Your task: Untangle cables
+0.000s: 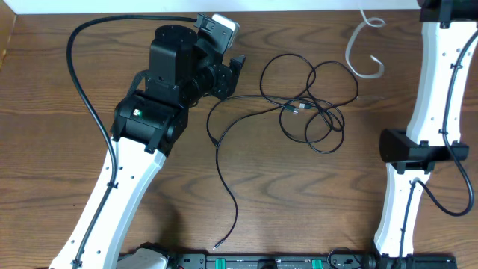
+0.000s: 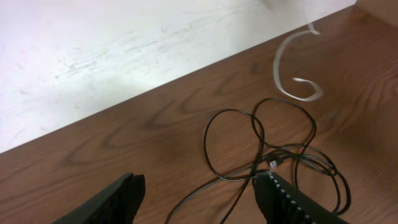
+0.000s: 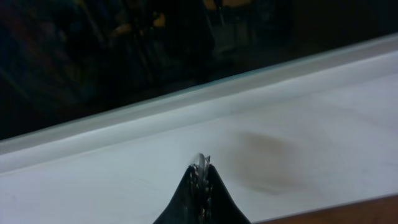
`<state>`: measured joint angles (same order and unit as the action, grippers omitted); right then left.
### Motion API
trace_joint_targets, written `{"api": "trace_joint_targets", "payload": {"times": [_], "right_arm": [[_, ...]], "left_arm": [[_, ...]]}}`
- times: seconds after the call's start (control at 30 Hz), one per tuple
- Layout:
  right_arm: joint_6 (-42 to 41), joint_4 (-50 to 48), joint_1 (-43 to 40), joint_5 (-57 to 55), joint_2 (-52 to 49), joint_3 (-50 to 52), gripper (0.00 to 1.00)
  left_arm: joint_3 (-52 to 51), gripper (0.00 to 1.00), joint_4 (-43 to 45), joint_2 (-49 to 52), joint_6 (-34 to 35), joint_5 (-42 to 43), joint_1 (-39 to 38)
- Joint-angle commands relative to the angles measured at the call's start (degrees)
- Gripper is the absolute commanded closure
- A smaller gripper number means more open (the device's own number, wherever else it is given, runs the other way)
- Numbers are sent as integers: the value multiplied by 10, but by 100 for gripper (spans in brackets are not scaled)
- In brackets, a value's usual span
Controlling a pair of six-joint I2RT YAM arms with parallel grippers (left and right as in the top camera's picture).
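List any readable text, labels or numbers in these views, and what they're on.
No text is readable in any view.
Green sticker on the left arm: too small to read.
Marks on the black strip along the overhead view's bottom edge: too small to read.

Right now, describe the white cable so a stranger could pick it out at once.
Start at the far edge of the wooden table, beside the right arm. The white cable lies there, hooked. It alone is white and short; the black cable is longer and looped in a tangle.
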<state>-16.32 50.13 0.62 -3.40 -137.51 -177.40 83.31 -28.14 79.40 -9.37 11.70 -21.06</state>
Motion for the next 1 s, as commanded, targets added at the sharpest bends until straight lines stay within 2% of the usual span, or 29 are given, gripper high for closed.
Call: {"api": "trace_joint_targets", "payload": {"times": [0.0,0.37,0.5,0.77,0.97], "right_arm": [[-3,-2,6,3,-14,-26,99],[7,22,19,0,-67,-25,99],[9,31,19,-28,-101,-25,99],[92,66,10,-116,-141,-25,99],[87,101,-20,-132,-184,-25,99]], "left_arm": [[3,38,0,0,-11,3,2],[3,38,0,0,-11,3,2],[3,38,-1,0,-11,3,2],[3,38,-1,0,-11,3,2],[3,38,-1,0,-11,2,2]]}}
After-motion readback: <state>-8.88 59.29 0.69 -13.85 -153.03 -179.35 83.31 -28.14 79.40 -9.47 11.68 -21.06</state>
